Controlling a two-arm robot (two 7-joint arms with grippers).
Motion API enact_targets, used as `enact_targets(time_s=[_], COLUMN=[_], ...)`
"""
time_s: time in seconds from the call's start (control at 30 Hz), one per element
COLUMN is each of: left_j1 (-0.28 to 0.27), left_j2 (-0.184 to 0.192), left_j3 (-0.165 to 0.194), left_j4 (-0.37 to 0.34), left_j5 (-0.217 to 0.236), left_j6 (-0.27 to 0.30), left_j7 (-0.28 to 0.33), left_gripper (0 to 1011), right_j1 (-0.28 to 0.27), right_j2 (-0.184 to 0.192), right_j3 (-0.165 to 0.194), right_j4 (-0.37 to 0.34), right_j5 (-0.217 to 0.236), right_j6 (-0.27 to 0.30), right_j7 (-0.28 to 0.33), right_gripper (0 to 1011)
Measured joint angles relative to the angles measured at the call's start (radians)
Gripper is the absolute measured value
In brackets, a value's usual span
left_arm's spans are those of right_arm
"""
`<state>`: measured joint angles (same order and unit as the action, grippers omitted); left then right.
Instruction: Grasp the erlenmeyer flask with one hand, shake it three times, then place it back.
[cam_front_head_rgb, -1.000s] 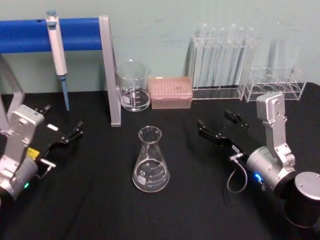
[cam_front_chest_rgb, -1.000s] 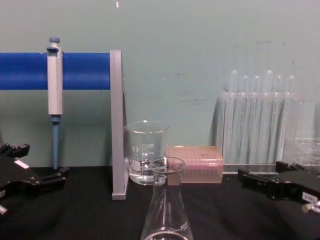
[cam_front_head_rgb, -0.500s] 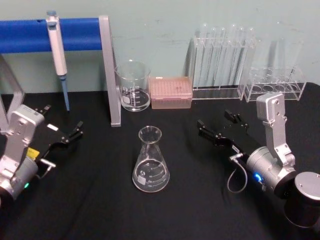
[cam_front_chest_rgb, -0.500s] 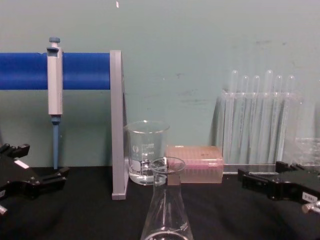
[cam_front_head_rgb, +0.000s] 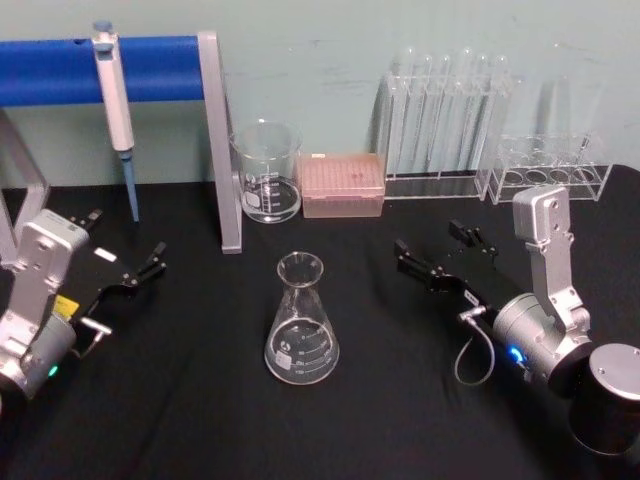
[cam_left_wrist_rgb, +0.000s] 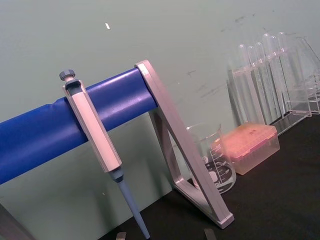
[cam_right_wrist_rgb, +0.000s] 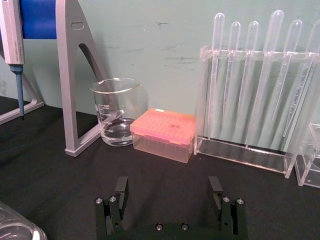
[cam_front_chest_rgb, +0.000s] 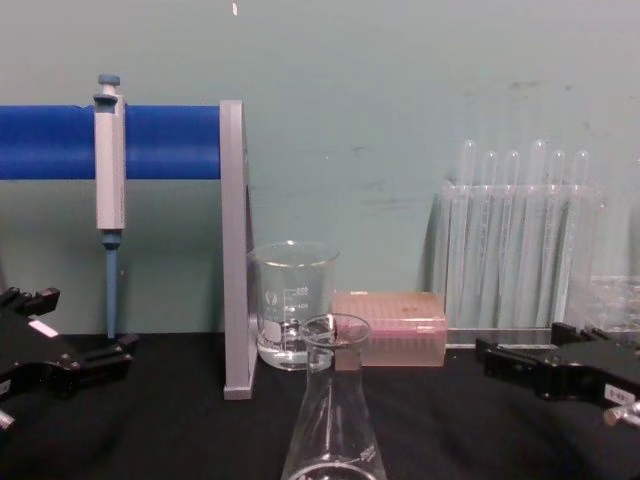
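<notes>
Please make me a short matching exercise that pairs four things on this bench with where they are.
Things:
1. flask
2. pipette
3. beaker
4. test tubes

Places:
A. hanging on the blue bar
B. in the clear rack at the back
C. beside the pink tip box
D. between the two grippers

Pairs: 1-D, 2-A, 3-C, 4-B

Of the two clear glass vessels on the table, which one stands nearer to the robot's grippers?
The erlenmeyer flask, conical with a narrow neck, standing between the left gripper and right gripper. The straight-sided beaker sits farther back.
</notes>
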<state>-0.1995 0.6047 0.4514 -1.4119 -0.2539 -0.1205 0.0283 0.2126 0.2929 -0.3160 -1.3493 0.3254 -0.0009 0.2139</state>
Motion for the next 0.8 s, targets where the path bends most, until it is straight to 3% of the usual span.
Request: enact_targets(time_s=[0.8], left_j1=[0.0], left_j2=[0.0], left_j3=[0.0], left_j4=[0.0], left_j5=[0.0], left_j6=[0.0], left_j7=[0.0], left_gripper=[1001], right_j1=[0.0], right_j2=[0.0], right_j3=[0.0], right_j4=[0.0], right_j5=[0.0], right_j6=[0.0], right_j7=[0.0], right_gripper=[1002])
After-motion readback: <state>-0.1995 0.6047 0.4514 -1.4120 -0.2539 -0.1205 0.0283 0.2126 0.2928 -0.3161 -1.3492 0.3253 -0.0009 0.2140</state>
